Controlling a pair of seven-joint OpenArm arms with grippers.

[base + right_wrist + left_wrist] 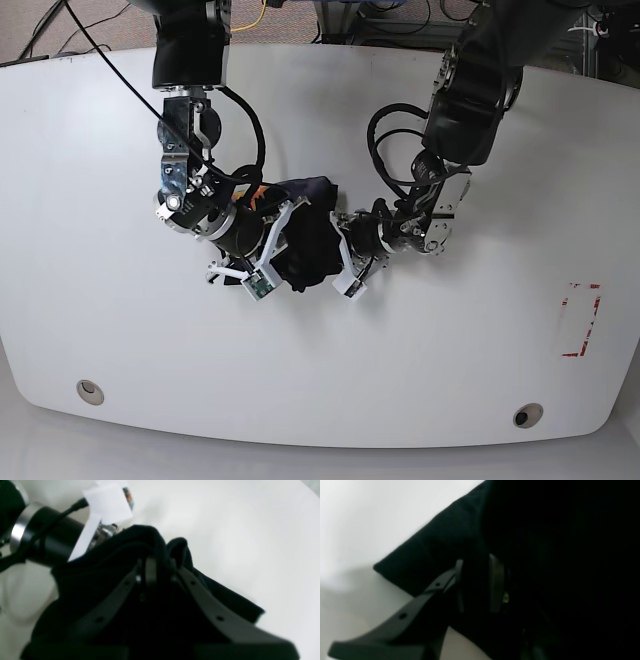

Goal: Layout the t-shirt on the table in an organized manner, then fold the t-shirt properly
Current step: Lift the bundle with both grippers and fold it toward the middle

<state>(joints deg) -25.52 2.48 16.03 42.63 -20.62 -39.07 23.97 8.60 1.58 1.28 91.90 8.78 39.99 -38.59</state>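
The glossy white bench [110,330] carries red tape [580,320] at 3 o'clock; the t-shirt [308,243] sits bunched at centre, both left claw [476,585] and right claw [147,573] clenched on it

Both arms are reaching in from the far edge and converging mid-table, wrists bent toward each other. The right gripper [150,573] is pinching black cloth, its jaws nearly touching with the t-shirt [105,585] bunched between them. The left gripper [476,585] is clamping a fold of the same t-shirt, jaws slightly apart, with its forearm angling down from the upper right in the base view.
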